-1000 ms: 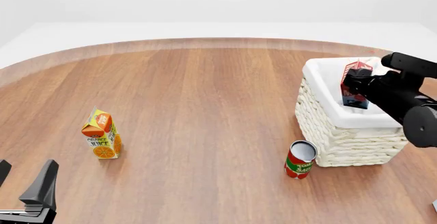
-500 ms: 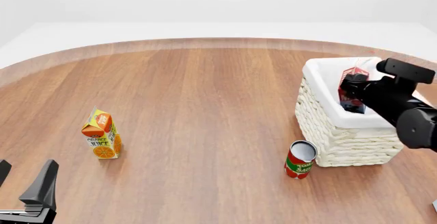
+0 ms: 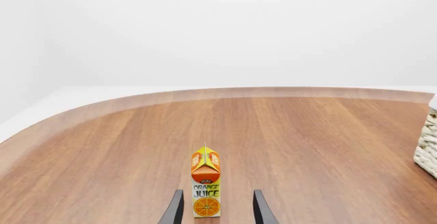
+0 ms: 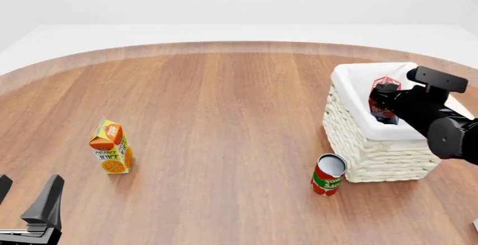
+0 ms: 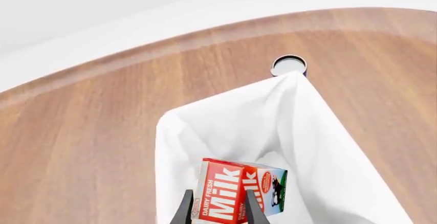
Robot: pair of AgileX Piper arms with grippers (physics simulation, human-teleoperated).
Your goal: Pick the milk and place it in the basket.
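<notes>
Reaching into basket (image 4: 373, 155), apparently gripping milk (image 4: 382, 97).

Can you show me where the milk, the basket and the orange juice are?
milk (image 5: 236, 196), right wrist view, on its red lettered side.
basket (image 4: 373, 155), front view, on its woven front wall.
orange juice carton (image 4: 112, 147), front view, on its front face.

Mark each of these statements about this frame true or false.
1. The right hand holds the milk inside the basket. True.
2. The juice carton lies on its side. False: it stands upright.
3. The can sits inside the basket. False: it stands on the table, in front of the basket.
4. The left hand is open and holds nothing. True.
5. The left hand grips the juice carton. False: the front view shows them apart.
</notes>
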